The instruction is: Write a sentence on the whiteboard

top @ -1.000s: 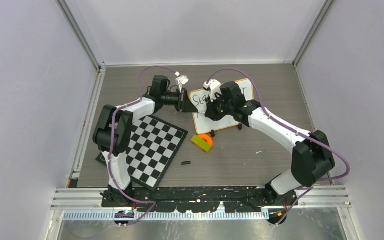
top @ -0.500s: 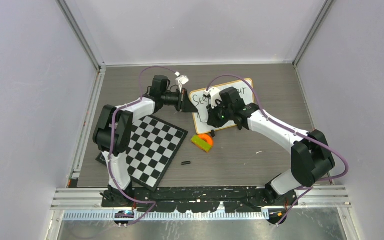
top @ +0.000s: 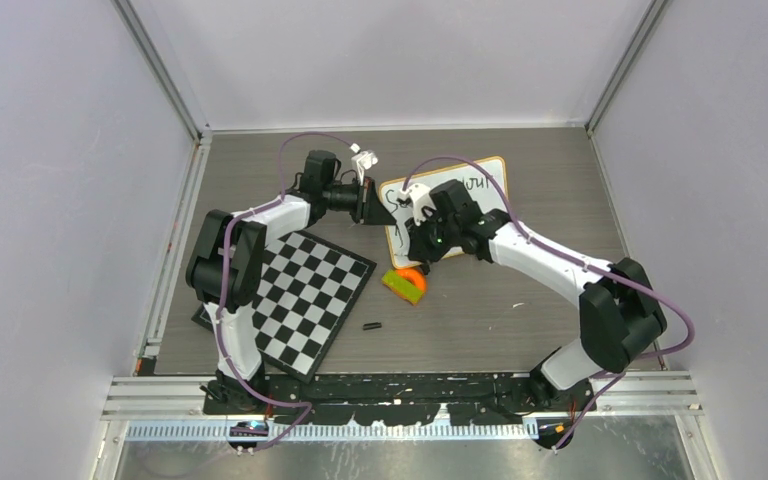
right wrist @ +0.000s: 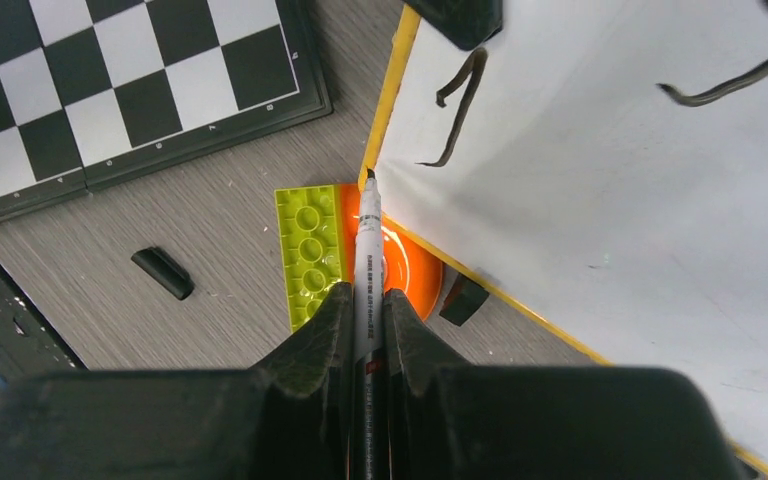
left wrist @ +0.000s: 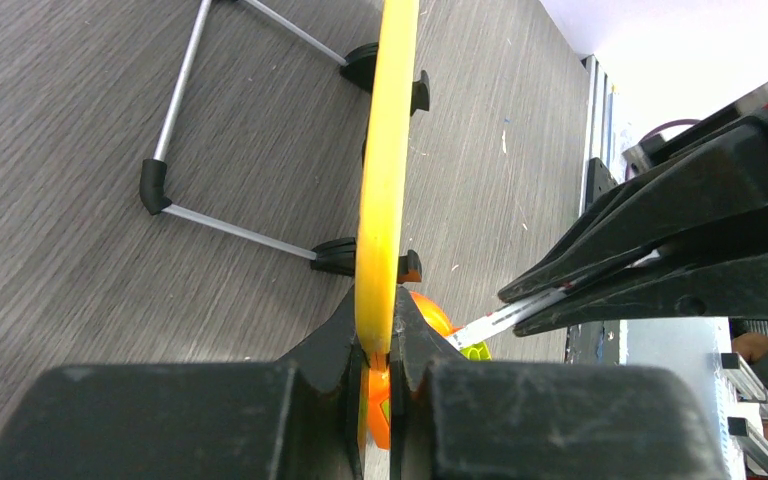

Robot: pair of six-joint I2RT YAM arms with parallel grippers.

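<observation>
Whiteboard (right wrist: pixel 610 200): glossy white face, smooth; frame (left wrist: pixel 385 150) smooth, yellowish wood look.
Stand (left wrist: pixel 230 226): bare metal rod, black caps.
Table (left wrist: pixel 60 300): matt grey wood-grain.
Chequerboard (right wrist: pixel 110 80): smooth, slight sheen.
Brick (right wrist: pixel 310 250): lime plastic, studded.
Disc (right wrist: pixel 415 275): glossy orange plastic.
Marker (right wrist: pixel 368 250): smooth white barrel.
Right gripper (right wrist: pixel 365 298): matt black plastic.
</observation>
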